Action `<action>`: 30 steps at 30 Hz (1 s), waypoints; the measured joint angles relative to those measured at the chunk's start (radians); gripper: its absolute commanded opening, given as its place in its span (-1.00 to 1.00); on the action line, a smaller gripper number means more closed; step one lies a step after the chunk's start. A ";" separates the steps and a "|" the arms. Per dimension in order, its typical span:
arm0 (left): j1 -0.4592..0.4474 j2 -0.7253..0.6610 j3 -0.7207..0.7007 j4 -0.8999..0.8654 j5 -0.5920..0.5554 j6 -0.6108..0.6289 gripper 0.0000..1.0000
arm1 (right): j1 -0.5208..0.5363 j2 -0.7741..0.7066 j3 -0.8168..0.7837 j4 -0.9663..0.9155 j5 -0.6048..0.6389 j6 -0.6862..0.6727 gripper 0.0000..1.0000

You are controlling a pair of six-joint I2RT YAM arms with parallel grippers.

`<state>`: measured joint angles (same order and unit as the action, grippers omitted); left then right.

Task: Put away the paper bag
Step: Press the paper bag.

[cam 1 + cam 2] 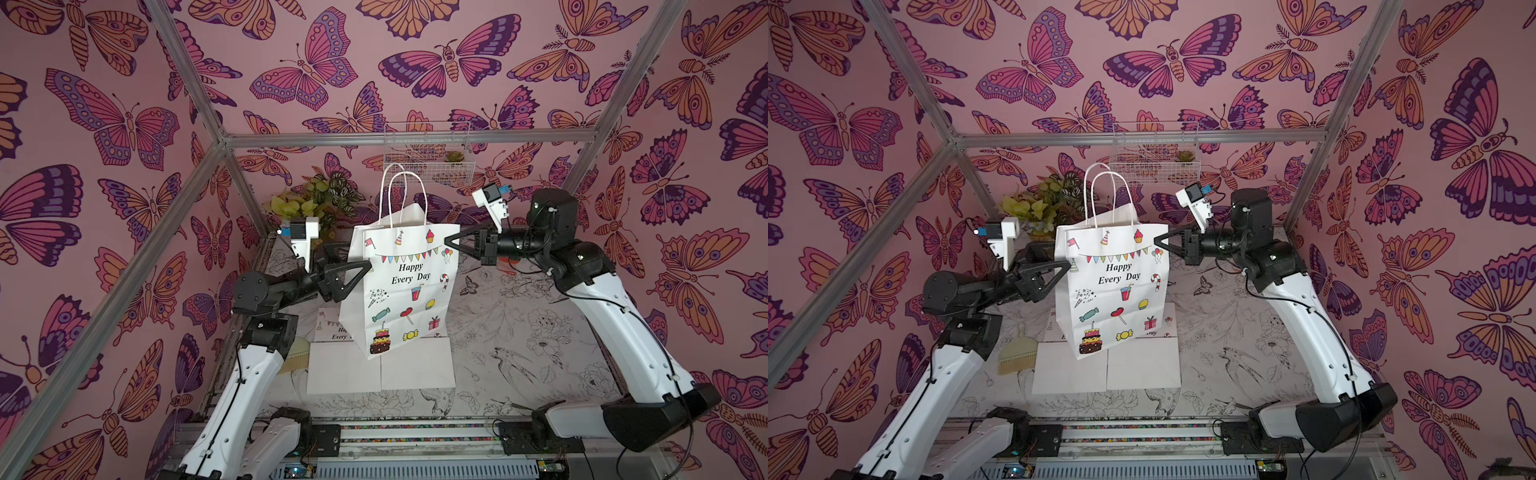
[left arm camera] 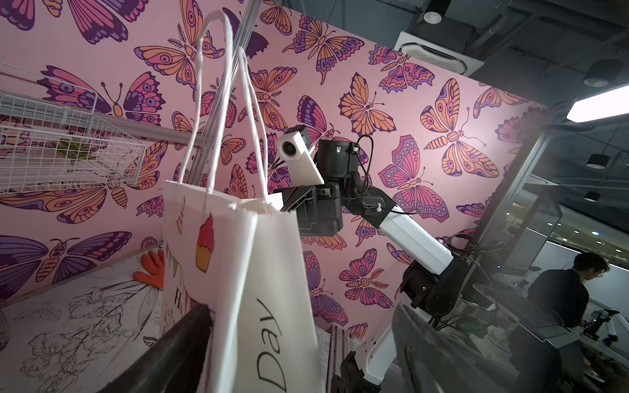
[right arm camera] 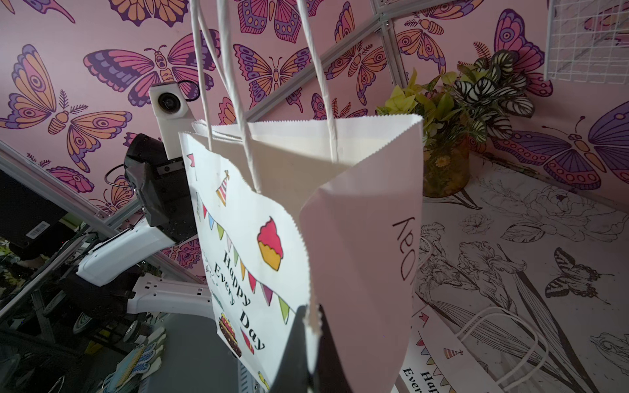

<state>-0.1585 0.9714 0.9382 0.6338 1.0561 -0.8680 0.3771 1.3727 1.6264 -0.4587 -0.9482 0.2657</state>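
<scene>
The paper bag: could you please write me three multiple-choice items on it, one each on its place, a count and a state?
1. Where is the bag?
A. In a wire basket
B. Flat on the table
C. Raised above the table

2. How many handles does it have?
A. Two
B. One
C. Four

3. What is the right claw doing?
A. Open, off the bag
B. Shut on the bag's top edge
C. Shut on a handle

Key:
1 C: in both top views the bag hangs upright, clear of the table.
2 A: two white loops rise from its mouth.
3 B: the right wrist view shows the paper edge pinched between its tips.
</scene>
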 measured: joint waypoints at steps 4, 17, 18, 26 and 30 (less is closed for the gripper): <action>-0.006 0.030 0.008 -0.039 0.002 0.021 0.47 | 0.023 0.001 0.001 0.007 0.015 0.010 -1.00; -0.033 0.076 0.013 -0.137 -0.002 0.100 -0.23 | 0.046 0.001 0.001 0.060 0.059 0.071 -1.00; -0.033 0.076 0.013 -0.144 -0.002 0.105 -0.27 | 0.048 0.001 0.002 0.058 0.061 0.071 -1.00; -0.040 0.076 0.024 -0.176 -0.002 0.131 -0.53 | 0.056 0.001 0.014 0.051 0.066 0.071 -1.00; -0.045 0.076 0.026 -0.187 -0.002 0.137 -0.57 | 0.061 0.001 0.017 0.051 0.067 0.071 -1.00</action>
<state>-0.2035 1.0477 0.9646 0.4469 1.0542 -0.7311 0.4385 1.3735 1.6432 -0.4076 -0.8814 0.3363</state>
